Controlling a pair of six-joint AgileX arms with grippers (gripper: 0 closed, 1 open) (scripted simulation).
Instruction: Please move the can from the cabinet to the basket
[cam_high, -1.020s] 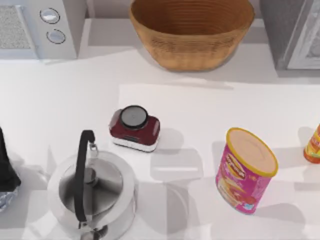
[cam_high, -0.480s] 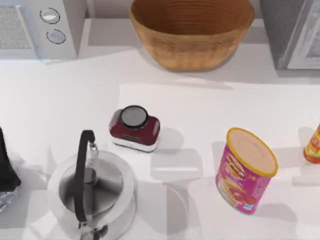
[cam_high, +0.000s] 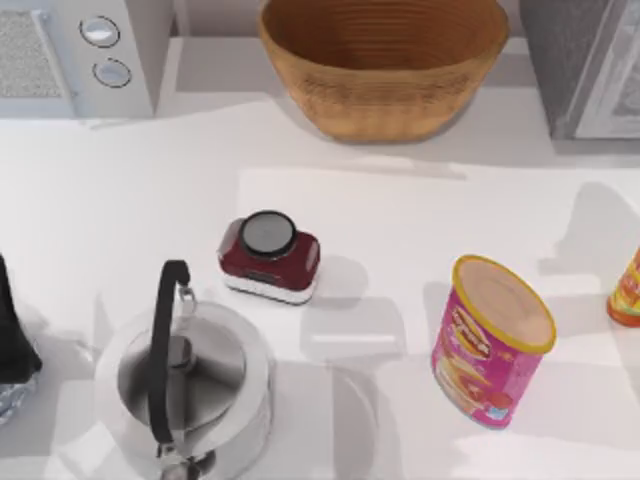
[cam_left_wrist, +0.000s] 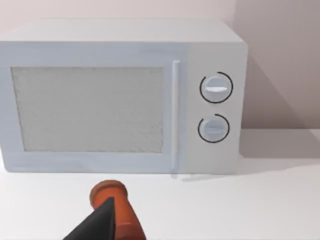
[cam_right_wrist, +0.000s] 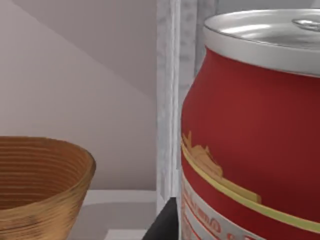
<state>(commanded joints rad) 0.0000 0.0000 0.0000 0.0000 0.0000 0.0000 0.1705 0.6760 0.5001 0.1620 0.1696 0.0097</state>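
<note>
Looming close before the right wrist camera, the can (cam_right_wrist: 250, 135) stands upright just beside the cabinet (cam_right_wrist: 167, 100) frame, with the basket (cam_right_wrist: 40, 185) farther off. Whether the right tool pinches it, I cannot tell. The left arm sits parked at the tabletop's (cam_high: 150, 190) left edge, facing the microwave (cam_left_wrist: 120, 95).

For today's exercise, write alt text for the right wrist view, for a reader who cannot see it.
A red can with a silver top stands very close to the camera, in front of the cabinet's pale speckled frame. Off to one side, farther away, is part of the ribbed brown basket, against a plain wall. A dark tip of the right gripper's finger sits beside the can.
</note>
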